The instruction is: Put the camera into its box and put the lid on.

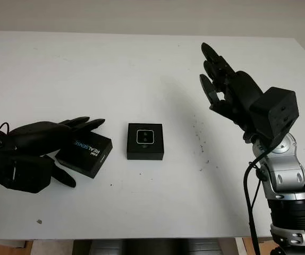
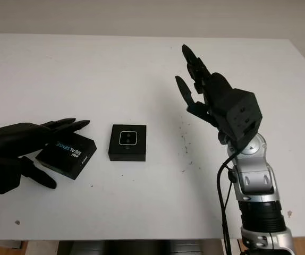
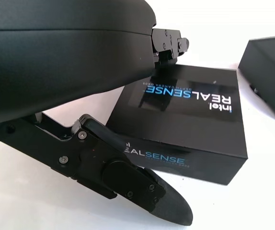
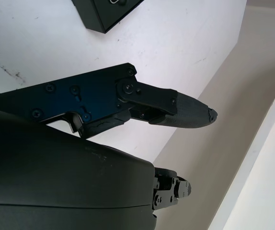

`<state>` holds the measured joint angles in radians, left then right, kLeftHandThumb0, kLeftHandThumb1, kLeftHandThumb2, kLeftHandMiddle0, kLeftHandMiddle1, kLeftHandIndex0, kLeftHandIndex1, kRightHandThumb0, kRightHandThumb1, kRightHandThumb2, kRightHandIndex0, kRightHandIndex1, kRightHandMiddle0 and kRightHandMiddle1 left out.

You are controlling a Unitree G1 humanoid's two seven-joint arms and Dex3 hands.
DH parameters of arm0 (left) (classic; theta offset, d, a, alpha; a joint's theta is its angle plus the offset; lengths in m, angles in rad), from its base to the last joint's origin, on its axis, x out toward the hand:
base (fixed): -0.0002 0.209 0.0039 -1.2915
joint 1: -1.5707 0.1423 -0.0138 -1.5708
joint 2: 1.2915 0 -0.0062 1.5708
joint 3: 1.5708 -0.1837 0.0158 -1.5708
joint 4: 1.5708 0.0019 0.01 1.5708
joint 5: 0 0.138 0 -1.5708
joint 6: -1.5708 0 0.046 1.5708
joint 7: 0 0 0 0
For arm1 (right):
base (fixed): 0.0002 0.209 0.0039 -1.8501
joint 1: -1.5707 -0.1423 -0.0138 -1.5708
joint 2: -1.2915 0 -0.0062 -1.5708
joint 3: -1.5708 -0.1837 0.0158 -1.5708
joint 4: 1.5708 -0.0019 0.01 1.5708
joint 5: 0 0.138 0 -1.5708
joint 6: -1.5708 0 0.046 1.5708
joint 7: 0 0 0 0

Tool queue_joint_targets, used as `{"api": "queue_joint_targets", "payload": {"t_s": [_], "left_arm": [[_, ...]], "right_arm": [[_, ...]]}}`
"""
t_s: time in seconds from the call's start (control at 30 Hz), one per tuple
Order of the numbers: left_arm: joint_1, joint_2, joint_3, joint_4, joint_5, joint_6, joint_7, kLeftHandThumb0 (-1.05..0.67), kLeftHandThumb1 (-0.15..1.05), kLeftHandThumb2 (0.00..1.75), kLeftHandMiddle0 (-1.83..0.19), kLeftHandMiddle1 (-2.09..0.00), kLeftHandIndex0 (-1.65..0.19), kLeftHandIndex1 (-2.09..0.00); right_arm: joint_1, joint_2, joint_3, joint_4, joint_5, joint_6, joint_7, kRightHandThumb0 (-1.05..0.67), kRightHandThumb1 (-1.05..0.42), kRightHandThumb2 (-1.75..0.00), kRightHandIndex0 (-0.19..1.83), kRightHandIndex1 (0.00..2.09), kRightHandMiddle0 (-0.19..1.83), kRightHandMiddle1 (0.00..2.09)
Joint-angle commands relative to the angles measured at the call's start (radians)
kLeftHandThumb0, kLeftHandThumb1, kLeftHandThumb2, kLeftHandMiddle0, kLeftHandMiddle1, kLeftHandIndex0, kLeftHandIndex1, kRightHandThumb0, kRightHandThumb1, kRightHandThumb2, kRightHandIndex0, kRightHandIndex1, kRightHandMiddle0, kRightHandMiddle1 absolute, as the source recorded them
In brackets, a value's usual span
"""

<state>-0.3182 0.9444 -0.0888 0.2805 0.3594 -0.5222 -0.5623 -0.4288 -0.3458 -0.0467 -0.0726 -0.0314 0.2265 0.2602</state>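
Left of the box (image 1: pixel 145 141), the left hand (image 1: pixel 33 154) straddles the lid (image 1: pixel 84 154) with fingers uncurled; the right hand (image 1: pixel 224 85) is raised right of it, empty, fingers extended.

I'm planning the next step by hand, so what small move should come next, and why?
Probably close the left hand on the lid. Its fingers already lie along both sides of the lid, which sits on the table left of the box, and the camera is already in the box. The right hand is open, raised to the right.
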Motion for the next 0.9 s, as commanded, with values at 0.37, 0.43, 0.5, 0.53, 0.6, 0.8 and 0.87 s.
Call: {"api": "queue_joint_targets", "payload": {"t_s": [0.37, 0.43, 0.5, 0.53, 0.6, 0.8, 0.87], "left_arm": [[0.024, -0.053, 0.003, 0.131, -0.003, -0.154, 0.16, -0.2, 1.0, 0.06, -0.32, -0.56, -0.31, -0.46], [0.023, -0.056, 0.002, 0.141, 0.004, -0.165, 0.178, -0.18, 1.01, 0.06, -0.18, -0.98, -0.17, -0.86], [0.022, -0.057, 0.002, 0.147, 0.009, -0.175, 0.192, -0.16, 1.02, 0.06, -0.15, -1.19, -0.13, -1.04], [0.021, -0.058, 0.001, 0.15, 0.01, -0.179, 0.197, -0.16, 1.02, 0.05, -0.14, -1.34, -0.12, -1.13], [0.021, -0.059, 0.0, 0.152, 0.011, -0.182, 0.204, -0.17, 1.02, 0.05, -0.13, -1.42, -0.12, -1.19], [0.038, -0.072, 0.01, 0.148, -0.023, -0.163, 0.202, -0.22, 1.02, 0.05, -0.13, -1.46, -0.12, -1.24], [0.049, -0.082, 0.019, 0.141, -0.052, -0.142, 0.195, -0.27, 1.02, 0.06, -0.1, -1.5, -0.09, -1.25]], "right_arm": [[0.008, -0.011, -0.001, -0.023, -0.007, 0.001, -0.004, -0.61, -1.05, -0.61, 0.01, 0.06, 0.02, 0.06], [0.008, -0.009, -0.004, -0.025, -0.001, 0.007, 0.0, -0.61, -1.05, -0.61, 0.02, 0.06, 0.02, 0.06], [0.007, -0.009, -0.009, -0.023, 0.007, 0.01, 0.005, -0.61, -1.05, -0.61, 0.01, 0.05, 0.0, 0.05], [0.007, -0.01, -0.009, -0.021, 0.008, 0.009, 0.006, -0.62, -1.05, -0.61, 0.0, 0.05, 0.0, 0.05], [0.007, -0.011, -0.008, -0.019, 0.003, 0.004, 0.003, -0.62, -1.05, -0.6, 0.01, 0.06, 0.0, 0.05], [0.007, -0.006, -0.006, -0.024, 0.0, 0.005, -0.004, -0.61, -1.05, -0.6, 0.02, 0.06, 0.01, 0.06], [0.007, -0.004, -0.005, -0.026, 0.001, 0.014, -0.006, -0.61, -1.05, -0.6, 0.02, 0.06, 0.02, 0.06]]}}
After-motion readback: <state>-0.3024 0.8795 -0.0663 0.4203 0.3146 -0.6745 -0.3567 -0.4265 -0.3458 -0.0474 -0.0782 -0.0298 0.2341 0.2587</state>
